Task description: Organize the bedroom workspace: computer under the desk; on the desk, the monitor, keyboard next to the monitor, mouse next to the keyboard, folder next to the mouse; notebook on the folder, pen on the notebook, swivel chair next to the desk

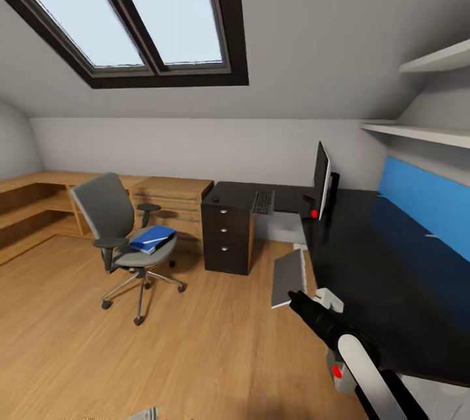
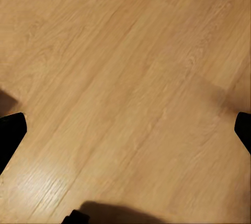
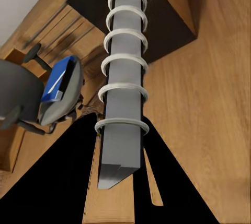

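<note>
The notebook's [image 3: 123, 78] far end is cut off; dark fingers [image 3: 57, 182] frame its near end.

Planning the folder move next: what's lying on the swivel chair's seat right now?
A bright blue rectangular folder lies on the grey padded swivel chair, covering part of the seat. Whatever is beneath the folder is hidden.

attic home office: skylight [image 1: 150, 8], desk [image 1: 365, 257], swivel chair [image 1: 124, 237]
</note>
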Robot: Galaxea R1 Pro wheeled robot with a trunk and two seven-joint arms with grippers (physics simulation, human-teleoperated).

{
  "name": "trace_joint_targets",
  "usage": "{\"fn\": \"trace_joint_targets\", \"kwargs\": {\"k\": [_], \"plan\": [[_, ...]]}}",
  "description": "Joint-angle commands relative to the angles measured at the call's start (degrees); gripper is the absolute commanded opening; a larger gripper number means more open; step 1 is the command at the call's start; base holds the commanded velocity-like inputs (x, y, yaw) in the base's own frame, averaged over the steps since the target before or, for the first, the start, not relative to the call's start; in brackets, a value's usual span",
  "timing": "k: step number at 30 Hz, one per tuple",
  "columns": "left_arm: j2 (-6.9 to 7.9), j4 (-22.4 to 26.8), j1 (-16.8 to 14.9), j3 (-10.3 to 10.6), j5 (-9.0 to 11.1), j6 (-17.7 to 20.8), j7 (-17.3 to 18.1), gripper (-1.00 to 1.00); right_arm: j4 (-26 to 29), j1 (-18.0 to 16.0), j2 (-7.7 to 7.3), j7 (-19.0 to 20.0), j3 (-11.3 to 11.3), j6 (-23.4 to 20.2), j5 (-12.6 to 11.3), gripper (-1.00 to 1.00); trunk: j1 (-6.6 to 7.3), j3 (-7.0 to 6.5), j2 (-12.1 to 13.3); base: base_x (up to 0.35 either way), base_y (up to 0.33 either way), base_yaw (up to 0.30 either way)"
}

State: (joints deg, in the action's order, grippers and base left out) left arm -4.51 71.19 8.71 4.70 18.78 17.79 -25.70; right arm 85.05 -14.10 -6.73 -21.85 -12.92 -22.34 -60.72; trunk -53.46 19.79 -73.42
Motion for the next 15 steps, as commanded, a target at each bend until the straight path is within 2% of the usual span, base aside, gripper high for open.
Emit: {"fn": "trace_joint_targets", "kwargs": {"k": [1,4,8,10,15], "plan": [[0.02,0.1,0.0,0.1,0.5,0.1,-0.4,1.0,0.1,0.0,-0.04,-0.6,-0.1,0.0,-0.5,-1.0,-0.01,0.05,0.0,0.016,0.306,0.277],[0.02,0.1,0.0,0.0,0.5,0.1,-0.4,1.0,0.1,0.0,-0.08,-0.6,-0.1,0.0,-0.5,-1.0,-0.01,0.05,0.0,0.135,0.285,0.278],[0.07,0.9,0.0,0.0,0.6,0.3,0.5,1.0,0.1,0.0,-0.1,-0.5,-0.1,0.0,-0.5,-1.0,-0.01,0.08,0.0,0.266,0.204,0.275],[0.06,3.0,0.0,0.0,0.6,0.5,0.8,1.0,0.1,0.0,-0.09,-0.5,-0.1,0.0,-0.5,-1.0,-0.01,0.16,0.0,0.312,0.134,0.246],[-0.09,14.0,0.0,0.0,0.5,2.9,1.0,1.0,0.1,0.0,-0.11,-0.6,0.0,0.0,-0.4,-1.0,-0.01,0.44,0.0,0.328,0.1,0.189]]}}
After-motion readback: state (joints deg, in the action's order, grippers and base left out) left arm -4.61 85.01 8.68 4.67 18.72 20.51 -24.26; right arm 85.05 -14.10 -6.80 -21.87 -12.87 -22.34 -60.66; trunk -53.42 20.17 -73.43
